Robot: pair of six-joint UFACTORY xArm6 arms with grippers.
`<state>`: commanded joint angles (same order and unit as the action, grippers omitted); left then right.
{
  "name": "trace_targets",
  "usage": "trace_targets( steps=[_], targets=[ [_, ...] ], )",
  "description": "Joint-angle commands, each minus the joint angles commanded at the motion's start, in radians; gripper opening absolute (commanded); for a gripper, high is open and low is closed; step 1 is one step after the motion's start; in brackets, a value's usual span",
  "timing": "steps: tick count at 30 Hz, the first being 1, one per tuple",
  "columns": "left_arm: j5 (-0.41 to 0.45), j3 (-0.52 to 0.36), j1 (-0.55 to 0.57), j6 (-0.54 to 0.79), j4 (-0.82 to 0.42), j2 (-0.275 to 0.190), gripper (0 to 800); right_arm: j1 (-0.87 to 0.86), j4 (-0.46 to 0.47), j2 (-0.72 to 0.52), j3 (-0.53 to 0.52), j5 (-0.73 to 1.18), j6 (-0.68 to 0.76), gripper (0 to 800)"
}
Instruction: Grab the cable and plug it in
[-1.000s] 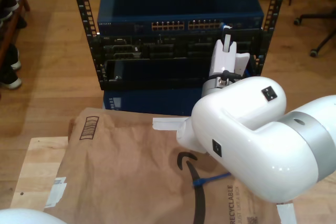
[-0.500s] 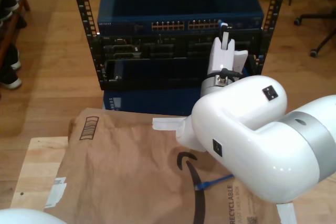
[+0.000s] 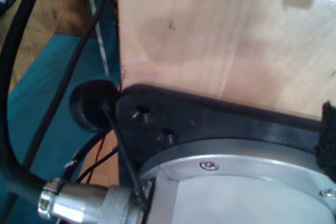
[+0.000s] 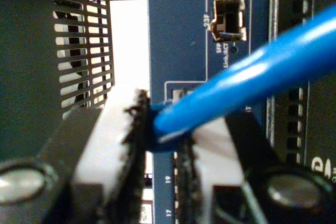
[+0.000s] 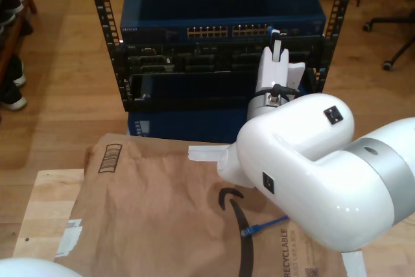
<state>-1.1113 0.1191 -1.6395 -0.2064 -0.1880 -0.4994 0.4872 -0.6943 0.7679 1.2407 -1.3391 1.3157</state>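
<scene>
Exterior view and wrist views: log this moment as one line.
second gripper: shut on cable | place: at switch ports | plug: seating unclear | first gripper: not seen

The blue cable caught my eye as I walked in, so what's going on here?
My second end effector is shut on the cable near its end, holding it right at the front of the blue network switch in the rack, close to the row of ports. I cannot tell whether the plug is seated yet. The rest of the cable trails back over the brown paper bag on the table.
</scene>
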Motion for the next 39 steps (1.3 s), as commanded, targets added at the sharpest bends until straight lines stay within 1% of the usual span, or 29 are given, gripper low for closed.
trace_targets(
  steps=[39],
  targets=[
    [0.0, 0.0, 0.0, 0.0, 0.0, 0.0, 800, -0.015, -0.002, 0.005, 0.023, 0.018, 0.0, 0]
  ],
)
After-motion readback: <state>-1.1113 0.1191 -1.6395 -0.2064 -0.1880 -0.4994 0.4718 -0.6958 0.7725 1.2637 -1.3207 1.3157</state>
